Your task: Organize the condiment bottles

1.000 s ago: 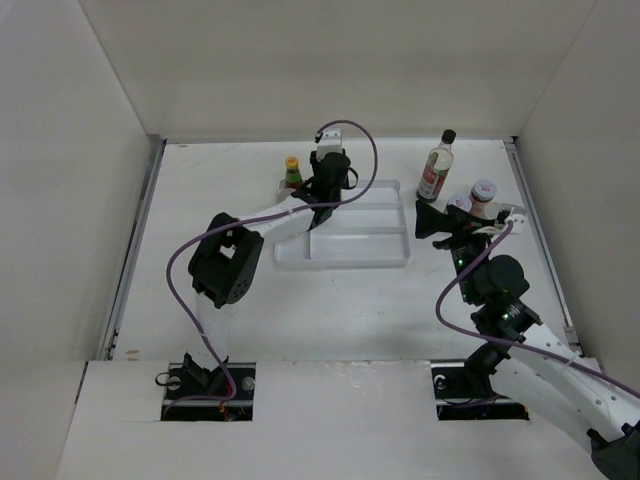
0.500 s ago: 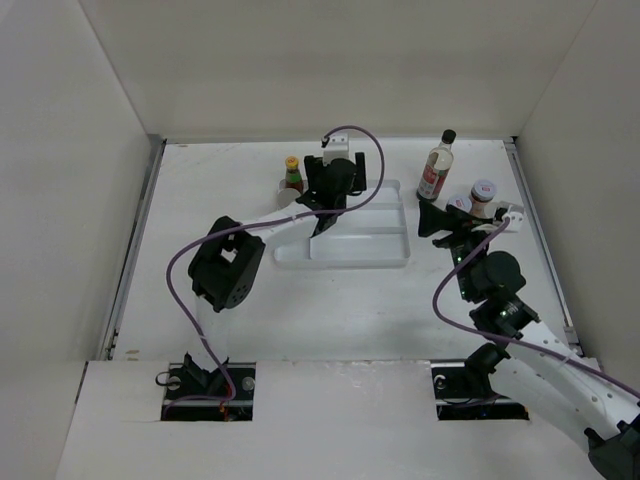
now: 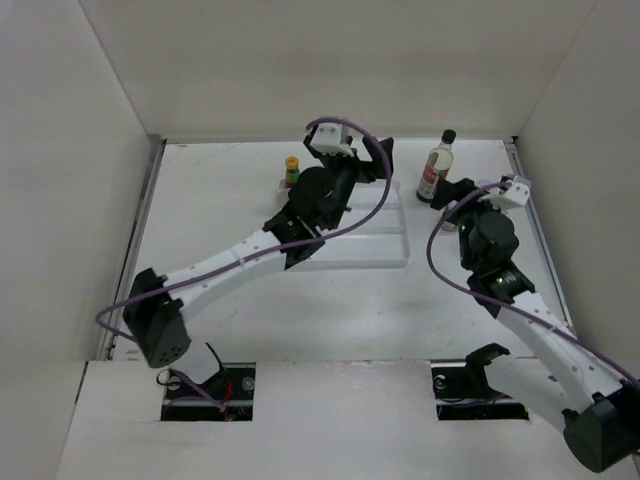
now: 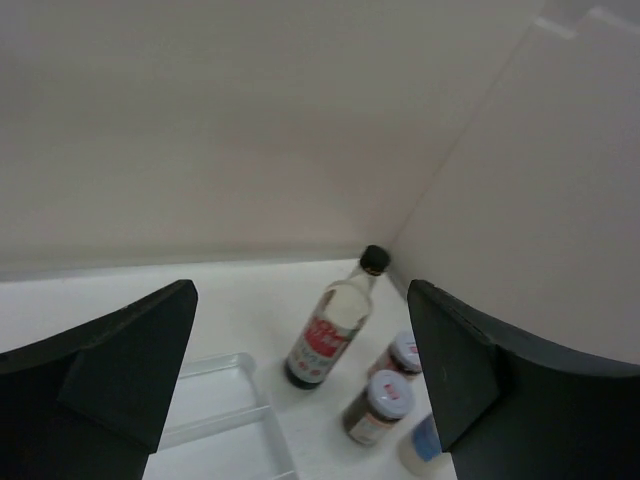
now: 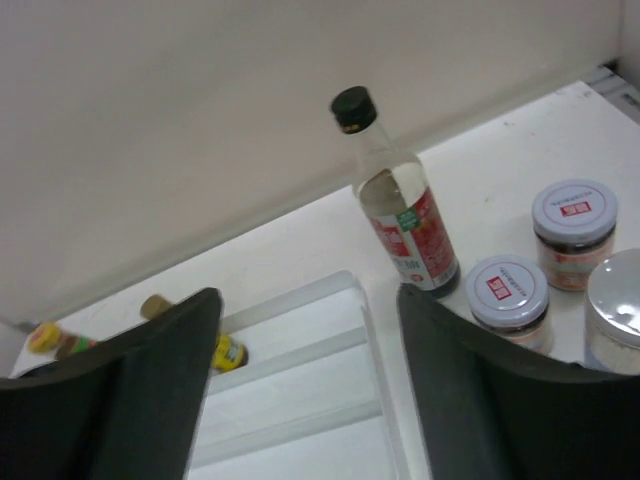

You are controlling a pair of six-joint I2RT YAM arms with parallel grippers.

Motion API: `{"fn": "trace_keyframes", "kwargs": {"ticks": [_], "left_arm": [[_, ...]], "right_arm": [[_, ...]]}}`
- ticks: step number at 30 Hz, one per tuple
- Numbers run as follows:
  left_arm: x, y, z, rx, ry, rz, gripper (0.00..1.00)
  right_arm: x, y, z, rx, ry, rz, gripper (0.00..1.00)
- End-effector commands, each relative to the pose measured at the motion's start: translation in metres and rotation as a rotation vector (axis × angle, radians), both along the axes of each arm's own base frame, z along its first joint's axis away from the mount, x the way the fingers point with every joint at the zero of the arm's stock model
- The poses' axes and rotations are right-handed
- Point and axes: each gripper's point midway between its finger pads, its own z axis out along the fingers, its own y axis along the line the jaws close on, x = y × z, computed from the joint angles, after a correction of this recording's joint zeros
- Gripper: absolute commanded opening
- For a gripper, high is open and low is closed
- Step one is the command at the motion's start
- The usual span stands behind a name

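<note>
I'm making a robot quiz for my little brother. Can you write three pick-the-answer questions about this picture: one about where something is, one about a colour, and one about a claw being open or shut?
1. Where is the tall bottle?
A. standing in the tray
B. on the table, beside the tray
C. held up in the air

2. What colour is its cap?
A. black
B. green
C. pink

3. How is the left gripper?
A. shut tight on nothing
B. shut on the tall bottle
C. open, holding nothing

Answers:
1 B: it stands upright on the bare table, just past the tray's edge.
2 A: the cap looks black in both wrist views.
3 C: its fingers are wide apart with nothing between them.
</note>
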Motion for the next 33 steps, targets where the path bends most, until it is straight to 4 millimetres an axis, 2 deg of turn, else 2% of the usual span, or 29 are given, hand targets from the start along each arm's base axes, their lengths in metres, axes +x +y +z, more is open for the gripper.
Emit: {"fn": "trace_keyframes", "kwargs": {"ticks": [1, 3, 6, 12, 17, 19, 24, 26, 28, 31, 33], "left_arm": [[-0.043, 0.012, 0.008, -0.123, -0.038, -0.058, 0.84], [-0.067, 0.016, -0.024, -0.147, 0.001, -0.071, 0.82], [-0.091, 0.031, -0.07, -0.123, 0.048, -0.058, 0.81], [-0.135, 0.071, -0.128, -0.108, 0.089, -0.068, 0.83], [-0.151, 0.099, -0.159, -0.118, 0.108, -0.046, 0.86], [-0.151, 0.107, -0.164, -0.129, 0.107, -0.032, 0.87], [-0.146, 0.118, -0.166, -0.155, 0.092, -0.011, 0.89], [-0.144, 0.119, -0.168, -0.153, 0.093, -0.001, 0.9], [-0.139, 0.119, -0.175, -0.14, 0.099, 0.012, 0.9], [-0.132, 0.116, -0.184, -0.116, 0.11, 0.034, 0.92], [-0.126, 0.115, -0.185, -0.113, 0.106, 0.052, 0.93]], "right_arm": [[0.024, -0.024, 0.012, -0.014, 0.025, -0.102, 0.87], [0.042, -0.032, 0.016, -0.027, 0.045, -0.13, 0.96], [0.067, -0.034, 0.018, -0.077, 0.09, -0.132, 1.0], [0.123, -0.031, 0.003, -0.179, 0.192, -0.137, 1.0], [0.16, -0.035, -0.016, -0.239, 0.256, -0.179, 1.0], [0.172, -0.039, -0.023, -0.255, 0.268, -0.21, 1.0], [0.189, -0.047, -0.024, -0.288, 0.211, -0.288, 1.0], [0.198, -0.047, -0.026, -0.31, 0.206, -0.298, 0.94], [0.205, -0.046, -0.027, -0.318, 0.203, -0.296, 0.83], [0.211, -0.047, -0.026, -0.326, 0.201, -0.301, 0.53], [0.207, -0.048, -0.016, -0.321, 0.17, -0.309, 0.37]]}}
